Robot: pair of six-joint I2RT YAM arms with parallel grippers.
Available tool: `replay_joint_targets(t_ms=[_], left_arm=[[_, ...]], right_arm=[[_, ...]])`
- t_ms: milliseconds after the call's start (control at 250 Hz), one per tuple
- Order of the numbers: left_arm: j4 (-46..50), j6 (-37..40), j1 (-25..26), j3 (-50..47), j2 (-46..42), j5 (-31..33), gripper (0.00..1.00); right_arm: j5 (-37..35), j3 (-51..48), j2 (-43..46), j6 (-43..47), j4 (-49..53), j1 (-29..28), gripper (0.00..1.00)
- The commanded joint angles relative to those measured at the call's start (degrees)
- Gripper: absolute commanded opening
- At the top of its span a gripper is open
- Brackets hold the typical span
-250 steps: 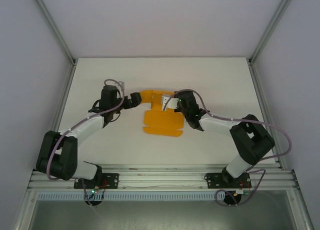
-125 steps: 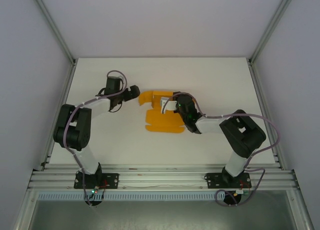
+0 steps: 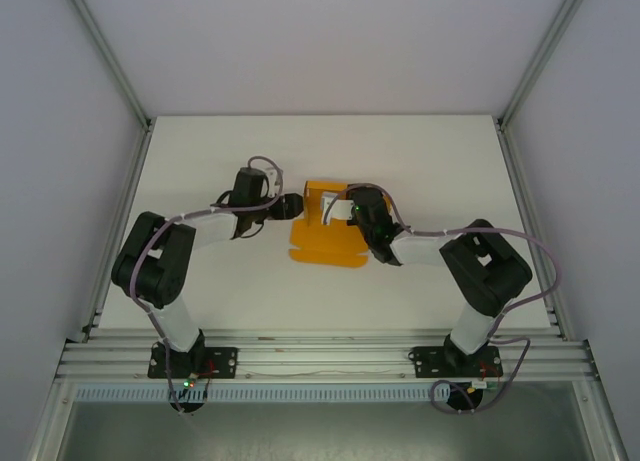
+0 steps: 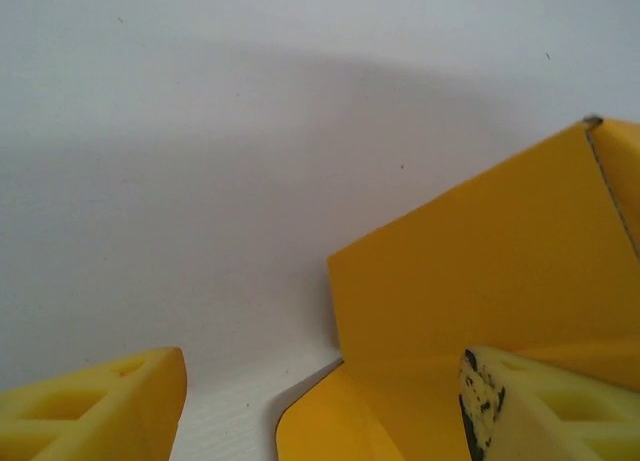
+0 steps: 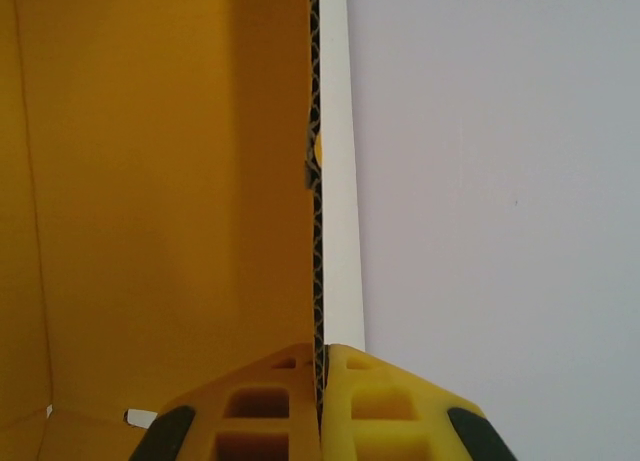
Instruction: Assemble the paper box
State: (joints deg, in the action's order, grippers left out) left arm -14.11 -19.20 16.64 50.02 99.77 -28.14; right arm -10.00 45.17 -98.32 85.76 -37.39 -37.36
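Swinging in from the left, the left pincer has come right up against the paper box. The side flap that lay spread out flat on that side now stands raised. Its fingers are apart, with the flap rising between them, nearer the right-hand one, and nothing looks pinched yet. The right pincer hasn't budged. It is clamped together on the edge of an upright wall. The box sits about mid-surface. I'd call it half-formed, since the near flaps lie flat. Both pincers crowd the same far end of the box, so room for the next fold looks tight.
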Motion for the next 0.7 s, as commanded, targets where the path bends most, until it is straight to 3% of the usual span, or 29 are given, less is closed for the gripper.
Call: replay_joint_targets(t_ms=[0, 356, 512, 700], left_arm=[[-7.5, 2.25, 0.82, -2.66, 0.04, 0.49, 0.71], [-19.25, 9.73, 3.3, -8.62, 0.34, -0.31, 0.72], [-21.61, 9.59, 3.64, -8.4, 1.21, 2.61, 0.72], [-25.8, 10.85, 4.79, -7.01, 3.35, 3.38, 0.71]], right_arm=[[-1.84, 1.01, 0.74, 0.59, 2.05, -0.27, 0.0], [-5.0, -2.41, -1.54, 11.09, -4.2, -2.67, 0.0], [-6.05, -4.18, -3.36, 14.45, -8.86, -3.29, 0.0], [-5.02, -3.06, -1.77, 10.18, 1.45, -3.92, 0.0]])
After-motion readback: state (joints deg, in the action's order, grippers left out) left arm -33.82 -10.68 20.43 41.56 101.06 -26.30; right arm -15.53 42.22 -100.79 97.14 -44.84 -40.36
